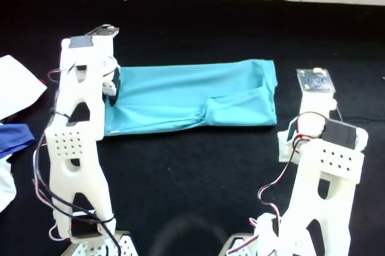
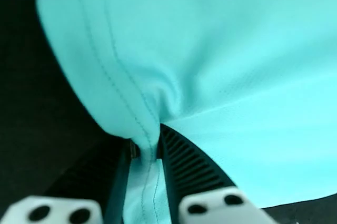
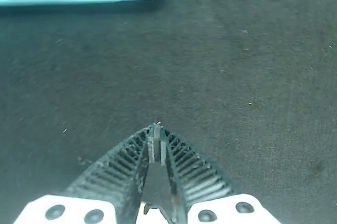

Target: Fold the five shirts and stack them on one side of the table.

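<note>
While the black counter [image 1: 180,178] bears it at its middle, the long-folded turquoise knit shirt [image 1: 192,97] looks soft, light and floppy, best taken by its stitched hem [image 2: 113,84], which the left end effector [image 2: 147,153] pinches; the right end effector [image 3: 156,129] is closed on nothing. No writing is legible.

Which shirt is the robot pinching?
The teal shirt spread out in the middle: the left gripper is shut on its stitched edge. The white cloth and blue cloth off to the side lie untouched.
</note>
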`<control>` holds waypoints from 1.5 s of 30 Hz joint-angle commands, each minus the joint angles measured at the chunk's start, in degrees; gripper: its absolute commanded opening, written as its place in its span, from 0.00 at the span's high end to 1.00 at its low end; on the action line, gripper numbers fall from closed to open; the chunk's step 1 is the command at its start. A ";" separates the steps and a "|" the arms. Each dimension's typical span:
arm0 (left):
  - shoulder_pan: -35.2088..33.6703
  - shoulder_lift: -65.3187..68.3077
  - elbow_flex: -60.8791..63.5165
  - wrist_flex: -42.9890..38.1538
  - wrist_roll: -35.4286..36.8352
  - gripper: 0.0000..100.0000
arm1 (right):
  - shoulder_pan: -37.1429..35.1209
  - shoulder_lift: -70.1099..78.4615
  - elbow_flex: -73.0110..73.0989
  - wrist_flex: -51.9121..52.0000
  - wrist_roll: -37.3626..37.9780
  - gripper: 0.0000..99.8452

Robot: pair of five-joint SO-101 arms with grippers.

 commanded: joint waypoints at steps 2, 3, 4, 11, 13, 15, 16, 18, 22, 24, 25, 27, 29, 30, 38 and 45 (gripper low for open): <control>-8.84 1.45 -6.11 1.67 -3.34 0.99 | 6.29 -1.45 6.64 -6.37 0.53 0.99; -10.07 1.54 -7.34 2.37 -5.01 0.99 | 7.16 -1.45 9.27 -8.40 0.53 0.99; -11.30 1.54 -8.57 2.99 -6.15 0.99 | 7.87 -1.45 12.09 -10.42 0.53 0.99; -14.37 1.36 -13.32 7.12 -9.05 0.99 | 11.82 -1.45 28.26 -27.12 0.18 0.99; -12.26 1.19 -13.32 9.14 -8.97 0.99 | 12.79 -1.45 31.96 -31.87 0.35 0.99; -9.27 1.10 -13.76 11.60 -8.79 0.99 | 13.41 -1.45 35.65 -36.44 0.44 0.99; -7.69 1.10 -14.73 13.27 -8.70 0.99 | 13.49 -1.45 37.41 -38.64 0.44 0.99; -4.53 1.10 -17.01 16.00 -6.95 0.99 | 13.93 -1.45 40.84 -42.95 0.44 0.99; 1.10 -2.77 -17.63 16.18 -2.99 0.99 | 14.73 -1.45 45.49 -48.31 0.18 0.99; 4.88 -6.37 -14.81 16.18 -2.99 0.99 | 14.64 -1.45 45.49 -48.31 0.18 0.99; 6.81 -8.57 -12.70 16.18 -2.99 0.99 | 14.64 -1.45 45.58 -48.40 0.09 0.99; 10.68 -12.97 -8.75 16.09 -1.67 0.99 | 14.37 -1.45 45.76 -48.48 0.09 0.99; 14.55 -16.75 -6.81 16.09 0.97 0.99 | 14.20 -1.45 45.85 -48.48 0.09 0.99; 16.57 -18.33 -6.73 16.09 2.02 0.99 | 14.20 -1.45 45.85 -48.48 0.09 0.99; 32.75 -22.37 -6.81 11.16 3.87 0.99 | 14.20 -1.45 45.93 -48.48 0.09 0.99; 38.29 -22.20 -6.46 -0.97 3.96 0.99 | 14.20 -1.45 45.93 -48.48 0.09 0.99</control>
